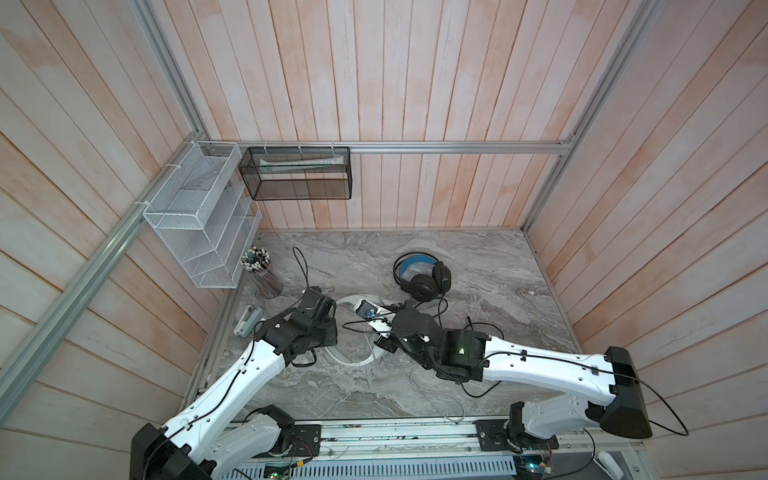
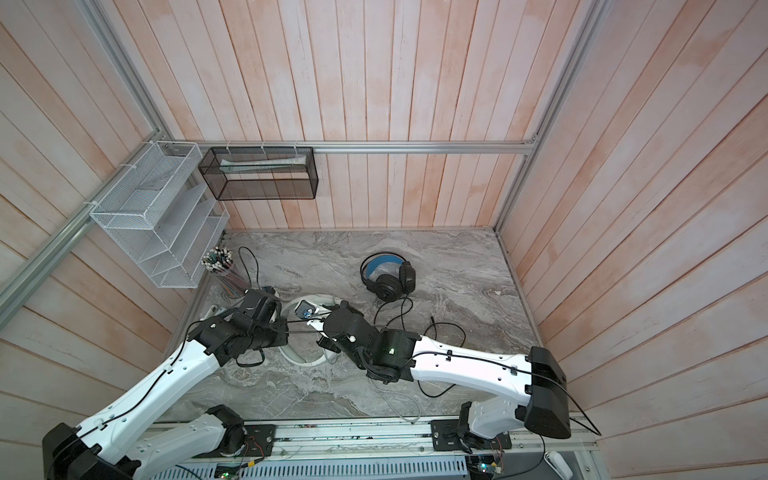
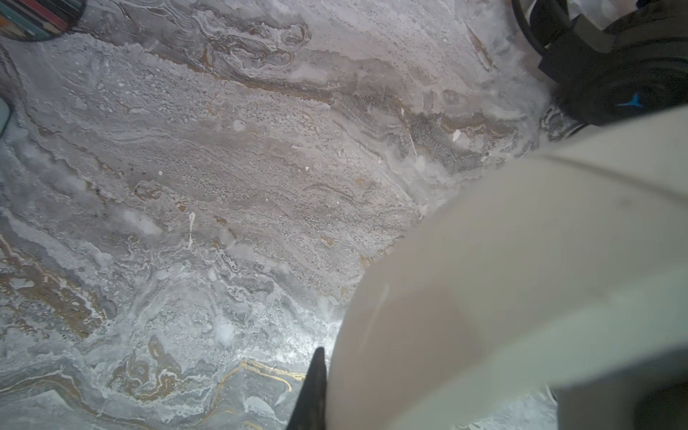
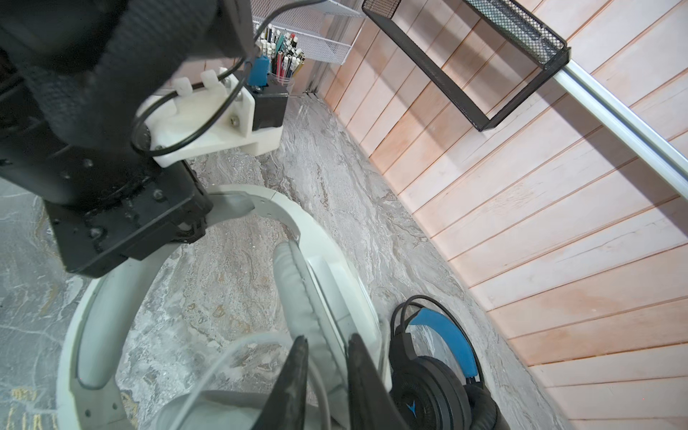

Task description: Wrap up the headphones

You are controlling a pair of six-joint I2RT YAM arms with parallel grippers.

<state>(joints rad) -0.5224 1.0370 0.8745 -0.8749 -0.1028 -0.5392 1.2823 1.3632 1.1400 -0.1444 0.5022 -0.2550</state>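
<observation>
The white headphones lie between the two arms, their headband arching over the marble table. My left gripper is shut on that headband; in the left wrist view only one black finger shows against it. My right gripper hovers by the white ear cup, jaws a little apart, the grey-white cable running loose between them. The rest of that cable trails toward the table's front edge. The black headphones, with a blue-lined headband, rest behind, apart from both grippers.
The black cable lies looped beside my right arm. A cup of pencils stands at the back left, below a white mesh organiser. A black mesh basket hangs on the back wall. A small pale object lies by the left edge.
</observation>
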